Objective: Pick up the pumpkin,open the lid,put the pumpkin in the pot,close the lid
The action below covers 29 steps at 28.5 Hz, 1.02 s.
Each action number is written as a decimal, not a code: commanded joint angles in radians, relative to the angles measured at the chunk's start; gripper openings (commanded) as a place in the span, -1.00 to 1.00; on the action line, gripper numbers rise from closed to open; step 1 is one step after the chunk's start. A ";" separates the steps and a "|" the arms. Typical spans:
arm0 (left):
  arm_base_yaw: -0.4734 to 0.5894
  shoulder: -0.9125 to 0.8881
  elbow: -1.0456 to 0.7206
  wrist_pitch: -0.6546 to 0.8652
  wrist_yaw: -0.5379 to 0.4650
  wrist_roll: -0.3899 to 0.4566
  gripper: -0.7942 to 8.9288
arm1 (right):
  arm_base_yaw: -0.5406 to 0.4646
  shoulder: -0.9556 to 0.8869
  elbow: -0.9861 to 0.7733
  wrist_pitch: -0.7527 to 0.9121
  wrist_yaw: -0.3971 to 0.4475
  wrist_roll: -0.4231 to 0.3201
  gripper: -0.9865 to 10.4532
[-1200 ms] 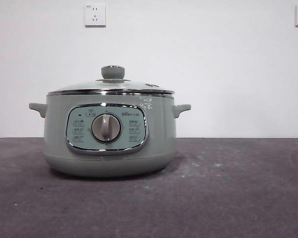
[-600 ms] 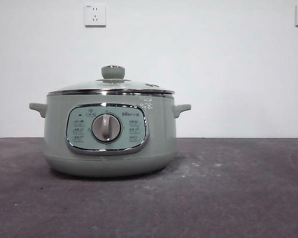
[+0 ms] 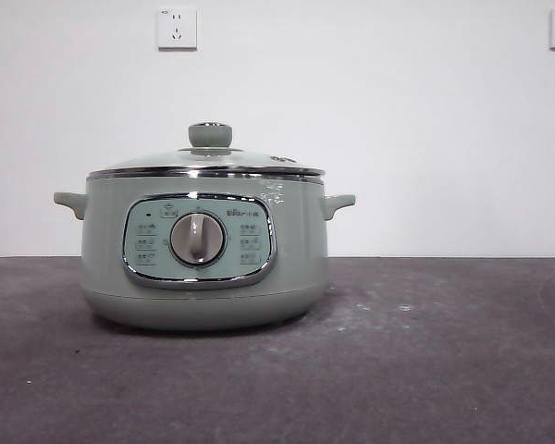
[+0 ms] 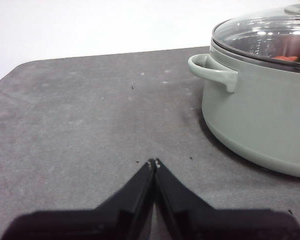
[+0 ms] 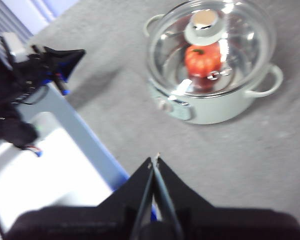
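Left of centre in the front frame, the round sage-green electric pot [image 3: 203, 259] sits upright on the dark grey worktop [image 3: 425, 370], domed glass lid [image 3: 208, 159] seated, dial facing us. Inside, under the glass, the glossy orange ribbed pumpkin [image 5: 202, 59] sits stem-up. Left gripper [image 4: 154, 163] and right gripper [image 5: 155, 159] hang clear, fingers pressed together, empty.

Left claw [image 4: 154, 163] closed above table [image 4: 80, 115], lidded pot [image 4: 260, 110] nearby

Plain white wall [image 3: 398, 129] behind dark grey scuffed tabletop [image 3: 425, 361]; two white wall sockets [image 3: 177, 28] high up; even light.
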State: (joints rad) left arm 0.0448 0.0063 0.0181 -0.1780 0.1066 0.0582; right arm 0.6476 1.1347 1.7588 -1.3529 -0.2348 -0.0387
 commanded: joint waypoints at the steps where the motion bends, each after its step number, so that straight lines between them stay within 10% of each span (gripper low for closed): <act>1: 0.002 0.000 -0.015 -0.002 -0.001 -0.010 -0.84 | -0.085 -0.076 -0.007 0.094 0.027 -0.052 -0.83; 10: 0.002 0.000 -0.015 -0.002 -0.001 -0.010 -0.84 | -0.519 -0.513 -0.571 0.697 -0.026 -0.039 -0.83; 20: 0.002 0.000 -0.015 -0.002 -0.001 -0.010 -0.84 | -0.593 -0.857 -1.245 1.191 -0.020 0.002 -0.83; 29: 0.002 0.000 -0.015 -0.002 -0.001 -0.010 -0.84 | -0.595 -1.054 -1.576 1.300 0.032 0.009 -0.83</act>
State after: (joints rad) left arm 0.0448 0.0063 0.0181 -0.1780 0.1066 0.0582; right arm 0.0528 0.0921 0.2131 -0.0639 -0.2146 -0.0441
